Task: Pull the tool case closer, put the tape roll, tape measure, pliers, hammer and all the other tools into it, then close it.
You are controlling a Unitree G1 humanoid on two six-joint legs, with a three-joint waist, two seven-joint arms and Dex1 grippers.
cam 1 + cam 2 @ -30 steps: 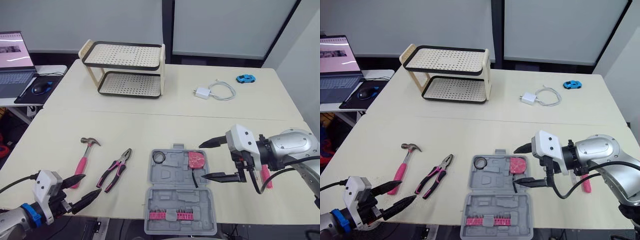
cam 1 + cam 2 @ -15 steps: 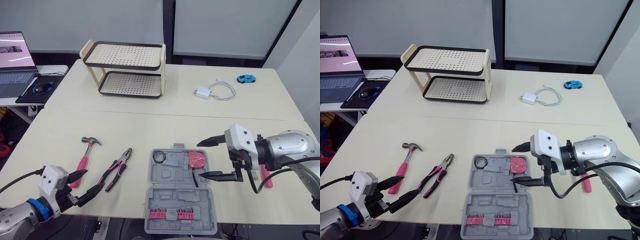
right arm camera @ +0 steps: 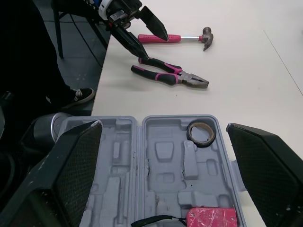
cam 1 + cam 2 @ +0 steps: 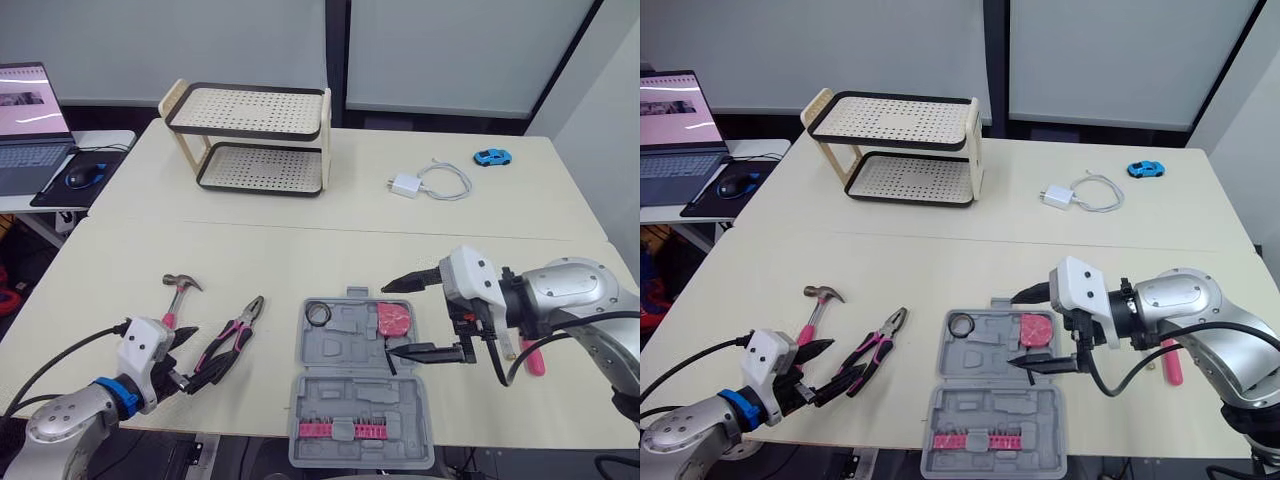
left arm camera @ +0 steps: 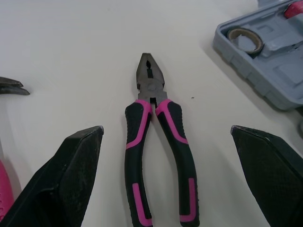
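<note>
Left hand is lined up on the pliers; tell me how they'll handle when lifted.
The pliers look rigid with a metal head, so probably nose-heavy if gripped at the handle ends. The rubbery-looking handles should resist slipping. They lie slightly spread, so the open left hand may squeeze them together first.

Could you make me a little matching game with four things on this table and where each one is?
1. black tape roll
2. pink-and-black pliers
3. pink-handled steel hammer
4. small blue toy car

A. far side of the table, to the right
B. inside the grey plastic tool case
C. between hammer and case
D. leftmost tool

Pairs: 1-B, 2-C, 3-D, 4-A
</note>
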